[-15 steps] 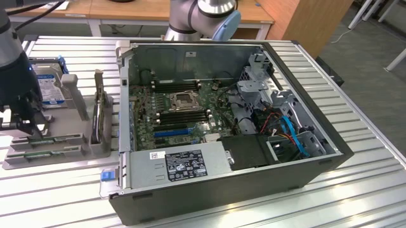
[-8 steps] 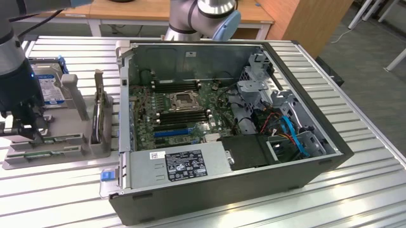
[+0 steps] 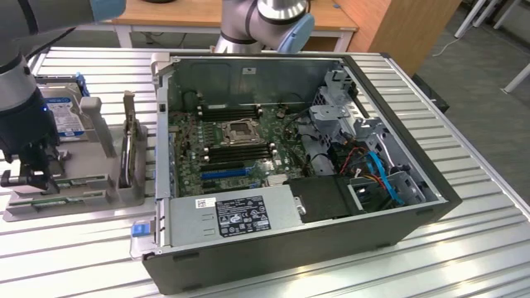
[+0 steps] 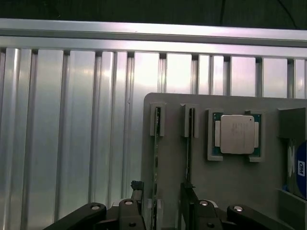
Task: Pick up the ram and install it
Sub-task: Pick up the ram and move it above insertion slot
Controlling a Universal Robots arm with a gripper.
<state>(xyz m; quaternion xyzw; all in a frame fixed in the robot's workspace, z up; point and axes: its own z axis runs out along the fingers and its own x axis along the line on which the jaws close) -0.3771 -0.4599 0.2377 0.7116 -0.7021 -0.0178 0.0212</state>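
Gripper [image 4: 162, 194] sits low over a grey holder [image 4: 230, 184] at the exterior view's left, beside the open PC case [image 3: 290, 248]. Its jaws are partly open, straddling 1 ram [image 4: 156, 158] standing edge-up in its slot, gripping nothing.

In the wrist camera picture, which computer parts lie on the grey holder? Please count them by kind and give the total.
ram sticks: 2
CPU chip: 1
hard drive, cut off at the picture's edge: 1
Total: 4
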